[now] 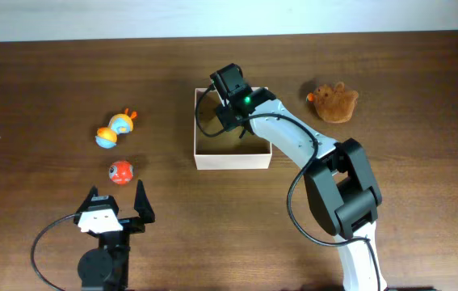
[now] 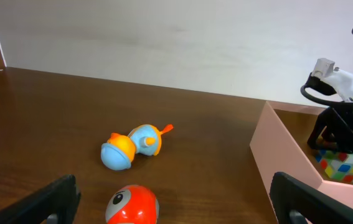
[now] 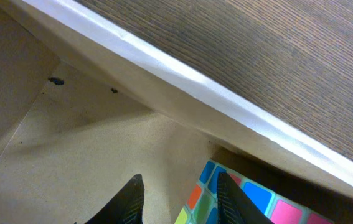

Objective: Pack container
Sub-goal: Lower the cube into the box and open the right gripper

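Right tool point(image 3: 180, 180) inside container point(image 1: 233, 160), beside cube point(image 3: 257, 200)

Robot lab (wooden table point(image 1: 35, 81), white wall point(image 2: 164, 43))

table point(image 1: 35, 81): dark brown wood, fine straight grain, fills most of overhead view | wall point(image 2: 164, 37): plain off-white, flat — meets table's far edge | light: soft, even — faint sheen on wood
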Robot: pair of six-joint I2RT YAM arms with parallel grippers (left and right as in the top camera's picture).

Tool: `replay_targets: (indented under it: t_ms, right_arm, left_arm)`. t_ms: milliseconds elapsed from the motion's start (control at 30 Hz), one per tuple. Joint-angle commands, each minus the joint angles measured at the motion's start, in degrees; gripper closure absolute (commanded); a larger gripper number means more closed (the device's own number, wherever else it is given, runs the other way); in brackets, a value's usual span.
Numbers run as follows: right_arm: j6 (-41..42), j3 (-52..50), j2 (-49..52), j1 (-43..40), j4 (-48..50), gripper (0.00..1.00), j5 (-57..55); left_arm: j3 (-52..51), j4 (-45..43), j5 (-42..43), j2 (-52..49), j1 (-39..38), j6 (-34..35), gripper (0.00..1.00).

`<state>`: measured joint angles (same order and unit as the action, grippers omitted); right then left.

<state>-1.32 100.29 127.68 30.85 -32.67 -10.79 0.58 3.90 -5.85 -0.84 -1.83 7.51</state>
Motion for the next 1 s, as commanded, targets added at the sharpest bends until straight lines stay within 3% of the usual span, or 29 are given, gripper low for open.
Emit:
replay_targets:
  t_ms: [0, 233, 600, 867, 967]
  right_arm:
    - [-0.26, 1.07, 0.2, 0.24, -0.09, 0.67, -0.07]
    - [-0.83, 1.7, -1.2, 1.6, -2.08, 0.66, 4.87]
    - [-2.95, 10.21, -3.93, 5.73, -16.79, 0.61, 9.09]
    - [-2.47, 22.99, -4.87, 5.33, -29.73, 0.61, 8.83]
    - [1.99, 28.22, -4.87, 3.72, -35.01, 0.61, 6.54]
  left_arm:
    - [-0.07, 0.26, -0.2, 0.55, 0.28, -0.9, 0.01]
    - [-0.07, 0.26, -0.2, 0.55, 0.28, -0.9, 0.01]
    - [-0.07, 0.26, -0.2, 0.55, 0.28, -0.9, 0.01]
    - [-0.07, 0.26, -0.2, 0.55, 0.28, -0.9, 0.01]
    - [-0.07, 0.26, -0.2, 0.55, 0.28, -0.9, 0.01]
